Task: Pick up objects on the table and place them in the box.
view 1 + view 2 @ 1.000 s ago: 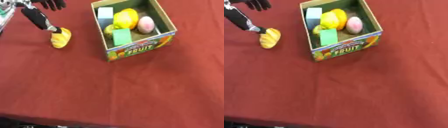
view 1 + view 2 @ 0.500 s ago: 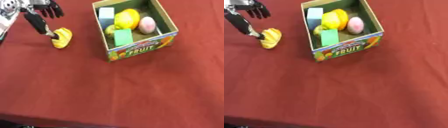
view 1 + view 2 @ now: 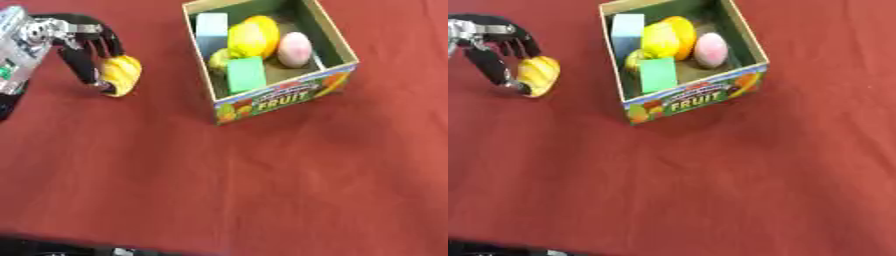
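A yellow, rounded, ridged fruit [image 3: 124, 75] lies on the red tablecloth at the upper left. My left hand [image 3: 80, 46] comes in from the left edge, its fingers curled over the top of the fruit and its thumb along the fruit's left side. A cardboard box [image 3: 282, 97] labelled FRUIT stands to the right of it, apart from the hand. Inside lie a pale blue block [image 3: 211, 29], a yellow fruit [image 3: 252, 36], a pink egg-shaped thing [image 3: 295, 48], a green block [image 3: 246, 74] and a small yellow-green piece [image 3: 219, 58]. My right hand shows in neither view.
The red cloth [image 3: 262, 190] stretches wide below and to the right of the box. Along the bottom left runs the table's dark near edge [image 3: 52, 247].
My left hand has dropped lower and curled its fingers down over the yellow fruit, where before only the thumb met it. The box has not moved.
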You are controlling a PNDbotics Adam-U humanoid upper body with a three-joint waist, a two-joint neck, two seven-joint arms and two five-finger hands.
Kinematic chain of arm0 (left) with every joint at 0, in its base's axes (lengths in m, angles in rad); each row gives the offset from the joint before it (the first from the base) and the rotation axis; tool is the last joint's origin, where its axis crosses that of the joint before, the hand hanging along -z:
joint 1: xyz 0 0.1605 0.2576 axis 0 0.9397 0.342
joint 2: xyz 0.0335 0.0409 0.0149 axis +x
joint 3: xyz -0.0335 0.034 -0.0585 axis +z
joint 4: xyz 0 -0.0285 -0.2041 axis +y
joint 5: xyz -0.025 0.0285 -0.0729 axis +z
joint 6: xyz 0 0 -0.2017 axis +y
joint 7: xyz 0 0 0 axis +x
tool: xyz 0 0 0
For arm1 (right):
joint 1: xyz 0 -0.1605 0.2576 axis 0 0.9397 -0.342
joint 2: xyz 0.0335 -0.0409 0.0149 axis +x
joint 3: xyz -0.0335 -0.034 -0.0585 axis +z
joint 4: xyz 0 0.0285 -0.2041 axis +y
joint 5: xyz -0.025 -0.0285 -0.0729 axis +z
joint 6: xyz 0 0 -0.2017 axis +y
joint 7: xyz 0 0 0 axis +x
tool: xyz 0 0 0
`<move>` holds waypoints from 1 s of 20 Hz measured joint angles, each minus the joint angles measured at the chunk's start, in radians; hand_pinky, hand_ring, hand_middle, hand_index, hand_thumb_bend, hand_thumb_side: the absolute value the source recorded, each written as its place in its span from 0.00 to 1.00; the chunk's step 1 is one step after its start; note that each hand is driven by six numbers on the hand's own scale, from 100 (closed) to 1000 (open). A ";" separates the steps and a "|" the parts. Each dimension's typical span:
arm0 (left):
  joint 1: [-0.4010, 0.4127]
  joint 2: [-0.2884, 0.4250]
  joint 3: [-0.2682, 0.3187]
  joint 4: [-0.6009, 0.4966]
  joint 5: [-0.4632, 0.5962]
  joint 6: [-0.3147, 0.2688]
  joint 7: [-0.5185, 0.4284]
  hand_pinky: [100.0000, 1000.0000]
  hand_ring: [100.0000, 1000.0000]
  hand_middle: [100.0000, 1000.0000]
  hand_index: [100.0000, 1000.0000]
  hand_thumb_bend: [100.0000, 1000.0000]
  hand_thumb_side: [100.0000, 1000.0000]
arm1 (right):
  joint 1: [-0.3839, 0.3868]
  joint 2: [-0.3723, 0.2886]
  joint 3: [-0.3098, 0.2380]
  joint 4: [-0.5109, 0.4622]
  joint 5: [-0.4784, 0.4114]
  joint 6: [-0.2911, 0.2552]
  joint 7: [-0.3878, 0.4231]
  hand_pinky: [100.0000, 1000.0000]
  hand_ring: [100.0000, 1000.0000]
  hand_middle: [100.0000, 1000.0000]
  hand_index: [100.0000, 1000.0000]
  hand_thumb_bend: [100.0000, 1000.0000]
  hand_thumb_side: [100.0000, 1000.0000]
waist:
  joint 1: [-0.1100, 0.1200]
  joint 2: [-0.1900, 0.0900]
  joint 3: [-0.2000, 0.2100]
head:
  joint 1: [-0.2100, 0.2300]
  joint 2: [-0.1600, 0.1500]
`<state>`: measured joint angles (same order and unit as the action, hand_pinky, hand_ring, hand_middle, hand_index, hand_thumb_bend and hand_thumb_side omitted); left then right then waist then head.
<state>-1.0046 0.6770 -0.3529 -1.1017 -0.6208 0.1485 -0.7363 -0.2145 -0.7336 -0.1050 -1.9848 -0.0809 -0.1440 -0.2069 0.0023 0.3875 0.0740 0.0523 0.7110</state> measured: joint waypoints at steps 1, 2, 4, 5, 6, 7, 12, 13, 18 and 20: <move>-0.002 -0.004 0.001 0.010 -0.009 -0.004 0.005 0.75 0.73 0.68 0.75 0.47 0.00 | -0.001 0.000 0.000 0.000 0.000 0.000 0.000 0.75 0.65 0.58 0.69 0.00 0.44 | 0.000 0.001 0.000 | 0.000 0.000; -0.004 -0.009 0.001 0.019 -0.018 -0.008 0.011 0.74 0.72 0.68 0.74 0.46 0.00 | -0.001 0.000 0.000 0.000 0.000 0.000 0.000 0.75 0.65 0.58 0.69 0.00 0.44 | 0.000 0.001 -0.001 | 0.000 0.000; -0.009 -0.018 0.006 0.036 -0.041 -0.014 0.028 0.73 0.71 0.66 0.73 0.44 0.00 | -0.001 0.002 0.000 0.000 0.000 0.000 0.000 0.75 0.65 0.58 0.69 0.00 0.44 | 0.000 0.001 -0.002 | 0.000 0.000; -0.009 -0.021 0.006 0.042 -0.050 -0.018 0.037 0.72 0.70 0.65 0.71 0.41 0.00 | -0.001 0.003 0.000 0.000 0.000 0.000 0.000 0.75 0.65 0.58 0.69 0.00 0.44 | 0.000 0.001 -0.003 | 0.001 0.000; -0.010 -0.025 0.006 0.047 -0.061 -0.022 0.045 0.71 0.69 0.63 0.69 0.37 0.00 | -0.001 0.005 0.000 0.000 0.000 0.000 0.000 0.75 0.65 0.58 0.69 0.00 0.44 | 0.000 0.001 -0.004 | 0.001 0.000; -0.011 -0.027 0.006 0.051 -0.073 -0.026 0.052 0.70 0.68 0.62 0.68 0.34 0.00 | -0.001 0.007 0.000 0.000 0.000 0.000 0.000 0.75 0.65 0.58 0.69 0.00 0.44 | 0.000 0.001 -0.005 | 0.001 0.000; -0.016 -0.035 0.008 0.054 -0.106 -0.041 0.077 0.67 0.62 0.55 0.60 0.15 0.00 | -0.002 0.008 0.000 0.000 0.000 0.000 0.000 0.75 0.65 0.58 0.69 0.00 0.44 | 0.000 0.001 -0.008 | 0.002 0.000; -0.015 -0.035 0.010 0.047 -0.104 -0.041 0.080 0.67 0.61 0.54 0.59 0.14 0.00 | -0.001 0.008 0.000 0.000 0.000 0.001 -0.001 0.75 0.65 0.58 0.69 0.00 0.44 | 0.000 0.001 -0.010 | 0.002 0.000; -0.021 -0.031 0.018 -0.045 -0.074 -0.031 0.085 0.66 0.61 0.55 0.60 0.18 0.00 | 0.004 0.008 -0.002 0.000 0.000 0.003 -0.005 0.75 0.65 0.58 0.69 0.00 0.43 | 0.001 -0.007 -0.012 | 0.002 0.000; -0.037 -0.020 0.019 -0.093 -0.064 -0.025 0.077 0.66 0.61 0.55 0.60 0.19 0.00 | 0.004 0.008 -0.003 0.000 0.000 0.003 -0.006 0.75 0.65 0.58 0.69 0.00 0.44 | 0.003 -0.012 -0.012 | 0.001 0.001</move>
<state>-1.0417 0.6572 -0.3341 -1.1943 -0.6851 0.1237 -0.6590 -0.2100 -0.7257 -0.1081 -1.9848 -0.0809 -0.1414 -0.2134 0.0055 0.3754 0.0622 0.0533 0.7119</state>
